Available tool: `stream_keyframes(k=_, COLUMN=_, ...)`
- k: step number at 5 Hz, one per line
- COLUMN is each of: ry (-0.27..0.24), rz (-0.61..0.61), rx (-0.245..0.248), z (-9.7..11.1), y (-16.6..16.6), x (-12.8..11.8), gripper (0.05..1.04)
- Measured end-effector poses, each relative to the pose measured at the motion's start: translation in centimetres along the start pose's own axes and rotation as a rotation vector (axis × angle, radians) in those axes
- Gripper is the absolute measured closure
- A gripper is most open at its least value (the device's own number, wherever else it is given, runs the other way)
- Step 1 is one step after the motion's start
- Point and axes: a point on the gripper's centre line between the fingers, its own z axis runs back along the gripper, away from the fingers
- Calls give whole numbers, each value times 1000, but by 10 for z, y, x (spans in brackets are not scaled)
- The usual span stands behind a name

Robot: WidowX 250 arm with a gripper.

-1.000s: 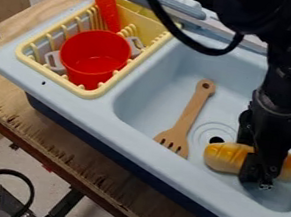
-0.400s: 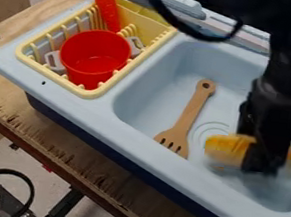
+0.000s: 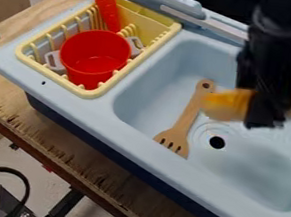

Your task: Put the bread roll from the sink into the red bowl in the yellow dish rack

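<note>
The black gripper (image 3: 265, 124) hangs over the right part of the light blue sink (image 3: 183, 50), shut on a yellow-orange bread roll (image 3: 226, 104). The roll is held across its middle, an end showing on each side, above the sink floor and up from the drain. Left of the roll lies a wooden slotted spatula (image 3: 187, 117) on the sink floor, its handle end close to the roll's left end in the view.
A yellow dish rack (image 3: 93, 93) stands left of the basin, with a red pot (image 3: 94, 58) and an orange carrot (image 3: 105, 2) in it. The faucet piece (image 3: 163, 3) is at the sink's back edge. The wooden table (image 3: 56, 139) runs along the front.
Gripper and roll have risen together from the sink floor, moving up in the view and uncovering the drain. The spatula, pot and carrot have stayed put.
</note>
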Motion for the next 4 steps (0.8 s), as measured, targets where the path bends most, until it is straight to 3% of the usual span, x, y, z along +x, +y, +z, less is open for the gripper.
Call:
stream_keyframes(k=2, ry=-6, rz=87, rx=-9, z=23, y=45, x=-32, gripper=466)
stream_keyframes(k=4, ry=-36, rz=60, rx=-3, z=31, y=84, x=-67, gripper=466)
